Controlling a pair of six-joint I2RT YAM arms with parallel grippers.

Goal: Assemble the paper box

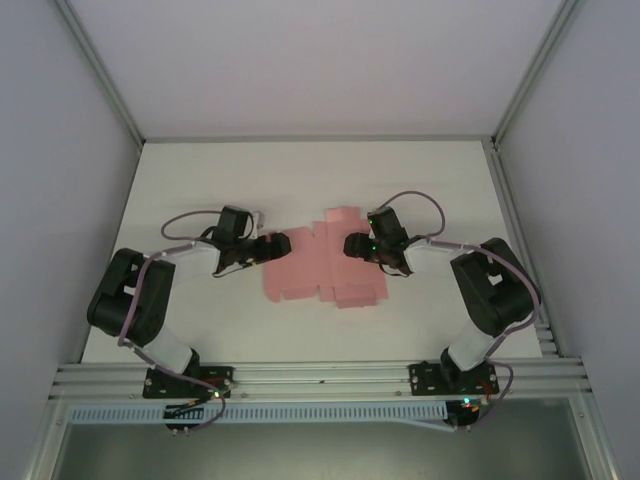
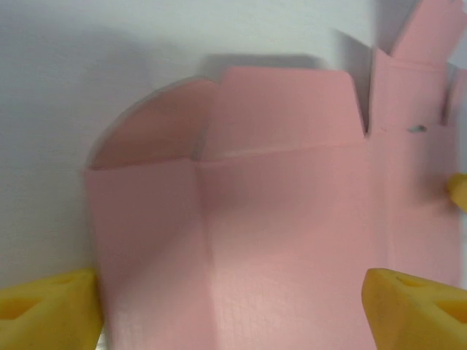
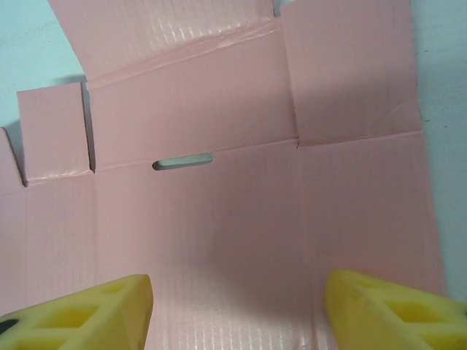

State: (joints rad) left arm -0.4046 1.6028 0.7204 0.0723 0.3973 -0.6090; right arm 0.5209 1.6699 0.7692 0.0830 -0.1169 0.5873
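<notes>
The paper box is a flat pink die-cut sheet (image 1: 320, 268) lying on the white table between my two arms. My left gripper (image 1: 278, 245) hovers over the sheet's left end, open. In the left wrist view its yellow fingertips (image 2: 47, 306) stand wide apart with the pink sheet (image 2: 277, 240) spanning the gap, and a rounded flap (image 2: 149, 135) is tilted up at the far left. My right gripper (image 1: 353, 245) is over the sheet's upper right part, open. Its yellow fingers (image 3: 394, 310) straddle a pink panel (image 3: 219, 233) with a small slot (image 3: 182, 160) ahead.
The white table (image 1: 200, 180) is walled by grey panels with aluminium posts at the back corners (image 1: 490, 140). An aluminium rail (image 1: 320, 375) runs along the near edge by the arm bases. A yellow fingertip of the other gripper (image 2: 458, 191) peeks in at the right of the left wrist view.
</notes>
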